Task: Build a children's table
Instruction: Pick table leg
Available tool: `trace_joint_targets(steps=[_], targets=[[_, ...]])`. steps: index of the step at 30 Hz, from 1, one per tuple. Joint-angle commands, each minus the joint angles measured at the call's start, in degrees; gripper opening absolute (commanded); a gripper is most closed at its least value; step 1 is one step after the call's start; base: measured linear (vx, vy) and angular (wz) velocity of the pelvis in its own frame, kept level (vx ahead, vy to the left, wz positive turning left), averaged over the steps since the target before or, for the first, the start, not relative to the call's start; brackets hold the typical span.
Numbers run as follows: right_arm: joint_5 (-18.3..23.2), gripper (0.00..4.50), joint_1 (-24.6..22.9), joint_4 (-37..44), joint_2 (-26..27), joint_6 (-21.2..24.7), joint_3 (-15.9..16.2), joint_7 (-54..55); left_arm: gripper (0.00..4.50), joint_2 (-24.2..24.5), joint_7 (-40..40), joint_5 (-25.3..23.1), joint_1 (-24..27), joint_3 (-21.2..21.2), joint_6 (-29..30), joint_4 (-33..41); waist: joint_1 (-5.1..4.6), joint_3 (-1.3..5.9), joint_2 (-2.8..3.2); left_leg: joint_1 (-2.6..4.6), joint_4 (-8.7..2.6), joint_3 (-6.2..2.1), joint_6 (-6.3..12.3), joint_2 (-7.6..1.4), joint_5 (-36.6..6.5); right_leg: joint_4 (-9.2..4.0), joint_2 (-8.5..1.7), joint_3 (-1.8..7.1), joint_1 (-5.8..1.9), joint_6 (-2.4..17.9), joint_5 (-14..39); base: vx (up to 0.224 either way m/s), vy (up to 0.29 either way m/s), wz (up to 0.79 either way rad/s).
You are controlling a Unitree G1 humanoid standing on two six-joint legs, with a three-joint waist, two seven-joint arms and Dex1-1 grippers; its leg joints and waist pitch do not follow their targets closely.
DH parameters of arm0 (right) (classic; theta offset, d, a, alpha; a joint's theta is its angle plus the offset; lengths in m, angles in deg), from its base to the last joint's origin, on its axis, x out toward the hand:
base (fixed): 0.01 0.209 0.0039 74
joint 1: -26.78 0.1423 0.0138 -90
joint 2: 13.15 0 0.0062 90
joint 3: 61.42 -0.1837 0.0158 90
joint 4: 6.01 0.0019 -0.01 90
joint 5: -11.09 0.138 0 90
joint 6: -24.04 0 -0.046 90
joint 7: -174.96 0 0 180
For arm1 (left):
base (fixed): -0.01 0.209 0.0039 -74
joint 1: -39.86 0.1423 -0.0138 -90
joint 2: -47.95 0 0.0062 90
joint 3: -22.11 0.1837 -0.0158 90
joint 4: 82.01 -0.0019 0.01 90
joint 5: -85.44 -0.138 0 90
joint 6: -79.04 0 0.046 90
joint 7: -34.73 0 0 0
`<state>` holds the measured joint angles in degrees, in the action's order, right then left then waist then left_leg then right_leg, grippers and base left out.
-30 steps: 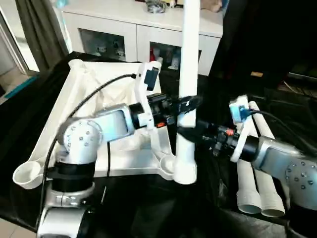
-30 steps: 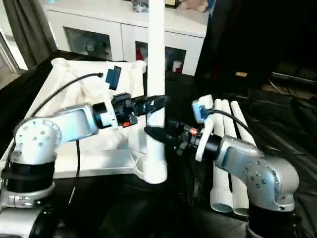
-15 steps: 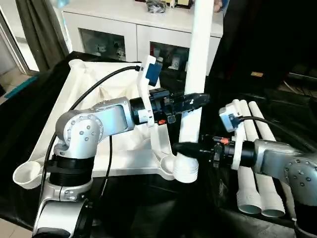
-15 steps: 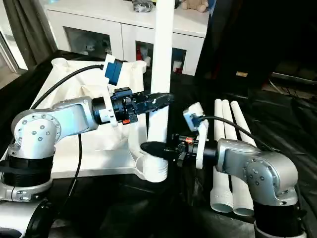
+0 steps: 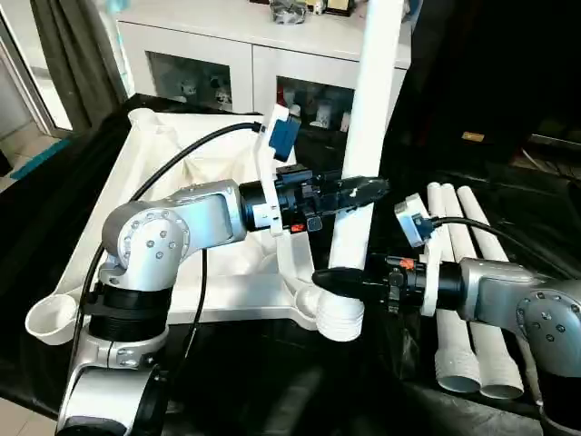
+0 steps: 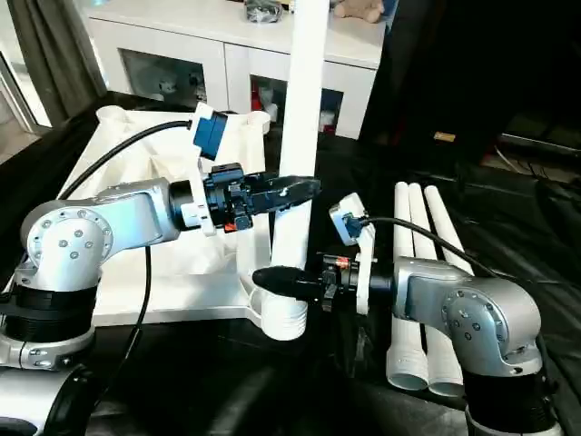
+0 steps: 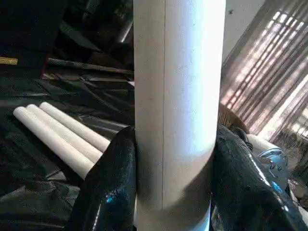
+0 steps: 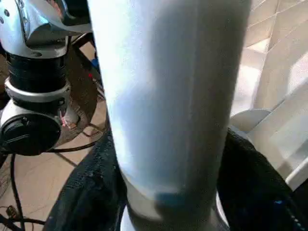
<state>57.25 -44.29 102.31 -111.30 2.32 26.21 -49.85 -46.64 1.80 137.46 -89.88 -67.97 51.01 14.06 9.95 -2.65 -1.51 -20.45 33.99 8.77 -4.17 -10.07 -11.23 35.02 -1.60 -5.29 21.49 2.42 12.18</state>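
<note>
Leg (image 5: 368, 136) stands upright over the tabletop's (image 5: 136, 209) near corner socket (image 5: 309, 298), left pincer (image 5: 363, 191) clamped mid-shaft, right pincer (image 5: 331, 282) closing low; keep it plumb, press straight down.

White glass-door cabinet (image 5: 245, 64) at upper centre; dark curtain (image 5: 73, 54) upper left; black sheeting (image 5: 508, 182) at right.

A black-draped surface (image 5: 54, 209) carries the upturned white table top (image 5: 118, 191) and three loose legs (image 5: 463, 272).
</note>
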Motion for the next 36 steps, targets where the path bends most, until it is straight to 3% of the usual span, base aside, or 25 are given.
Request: trace_joint_targets(steps=[1, 7, 20, 21, 22, 26, 28, 31, 32, 33, 34, 36], targets=[[-0.10, 2.21, 0.28, -0.63, -1.00, 0.42, 0.12, 0.67, 1.83, -0.37, -0.98, 0.76, -0.99, -0.01, -0.65, 0.73, 0.22, 3.44, -0.15, -0.02, -3.38, -0.98, 0.36, -3.32, -1.59, -4.38, -7.01, 4.13, -3.22, 2.27, 8.88, 0.000, 0.000, 0.00], [0.13, 1.95, 0.09, -0.68, -1.03, 0.63, 0.35, 0.73, 1.82, -0.38, -0.94, 0.58, -1.11, -0.43, -0.91, 0.44, 0.25, 3.48, -0.17, -0.04, -3.37, -1.01, 0.34, -3.34, -1.24, -4.27, -6.99, 4.10, -3.21, 2.35, 8.52, 0.000, 0.000, 0.00], [0.33, 1.93, 0.71, -1.69, -0.98, -0.52, 1.17, 0.67, 1.82, 0.07, -2.77, -0.55, -0.83, 0.44, -3.26, 2.00, 0.37, 3.46, -0.32, -0.10, -3.36, -0.94, 0.40, -3.27, -1.32, -4.31, -7.07, 4.11, -3.25, 2.26, 9.17, 0.000, 0.000, 0.00], [0.33, 1.93, 0.73, -1.71, -0.97, -0.54, 1.17, 0.66, 2.17, 0.04, -2.72, -0.57, -0.84, 0.43, -3.30, 1.99, 0.36, 3.46, -0.32, -0.10, -3.37, -0.95, 0.42, -3.29, -1.31, -4.33, -7.08, 4.11, -3.24, 2.23, 9.19, 0.000, 0.000, 0.00], [0.25, 1.93, 0.85, -1.88, -0.87, -0.70, 1.25, 0.64, 2.38, -0.63, -1.50, -0.31, -1.07, -0.35, -3.10, 1.44, 0.40, 3.48, -0.53, -0.16, -3.32, -0.90, 0.47, -3.27, -1.13, -4.26, -7.14, 4.13, -3.32, 2.21, 9.06, 0.000, 0.000, 0.00], [0.13, 1.92, 0.89, -2.69, 0.98, -2.73, 0.70, 1.37, 2.62, -3.00, 1.56, 4.19, -0.77, -5.78, -2.79, 1.22, 0.50, 3.54, -0.53, -0.37, -3.21, -0.91, 0.58, -3.19, -0.69, -4.09, -7.22, 4.03, -3.38, 3.28, 7.85, 0.000, 0.000, 0.00], [0.22, 1.91, 0.83, -2.74, 1.33, -3.02, 0.48, 1.58, 2.85, -3.58, 2.37, 4.54, -0.56, -6.48, -3.22, 1.28, 0.46, 3.57, -0.51, -0.36, -3.17, -0.94, 0.62, -3.24, -0.66, -4.12, -7.22, 3.97, -3.35, 3.71, 7.79, 0.000, 0.000, 0.00], [0.99, 1.91, 0.53, -3.19, 3.31, -4.28, -1.24, 2.87, 3.03, -7.25, 5.45, 5.10, 0.62, -10.06, -8.80, 0.39, 0.62, 3.43, -0.83, -0.38, -3.23, -0.87, 0.98, -3.31, -0.84, -4.40, -7.31, 4.08, -3.29, 3.37, 8.65, 0.000, 0.000, 0.00], [0.99, 1.91, 0.53, -3.19, 3.31, -4.28, -1.24, 2.87, 3.03, -7.25, 5.45, 5.10, 0.62, -10.06, -8.80, 0.39, 0.76, 3.47, -0.62, -0.31, -3.24, -0.92, 0.73, -3.34, -1.16, -4.40, -7.39, 3.97, -3.26, 3.55, 9.29, 0.000, 0.000, 0.00], [1.27, 1.91, 0.45, -3.33, 4.04, -4.79, -1.93, 3.45, 3.03, -8.72, 6.70, 7.14, 0.93, -12.03, -10.05, -0.20, 0.92, 3.57, -0.64, -0.21, -3.23, -0.95, 0.69, -3.44, -0.84, -4.25, -7.33, 4.07, -3.25, 3.06, 8.81, 0.000, 0.000, 0.00], [1.13, 1.91, 0.29, -3.29, 4.86, -5.98, -2.71, 4.26, 3.03, -9.28, 7.51, 7.17, 1.89, -13.28, -11.88, 0.35, 0.95, 3.47, -0.90, -0.31, -3.27, -0.97, 0.61, -3.46, -0.79, -4.17, -7.33, 4.06, -3.22, 3.22, 7.96, 0.000, 0.000, 0.00], [1.01, 1.91, 0.18, -3.28, 5.36, -6.86, -3.17, 4.80, 3.03, -9.59, 8.00, 7.03, 2.53, -14.11, -12.77, 0.88, 1.08, 3.47, -0.86, -0.26, -3.31, -0.89, 0.51, -3.45, -1.34, -4.25, -7.36, 4.09, -3.16, 2.80, 8.79, 0.000, 0.000, 0.00]])
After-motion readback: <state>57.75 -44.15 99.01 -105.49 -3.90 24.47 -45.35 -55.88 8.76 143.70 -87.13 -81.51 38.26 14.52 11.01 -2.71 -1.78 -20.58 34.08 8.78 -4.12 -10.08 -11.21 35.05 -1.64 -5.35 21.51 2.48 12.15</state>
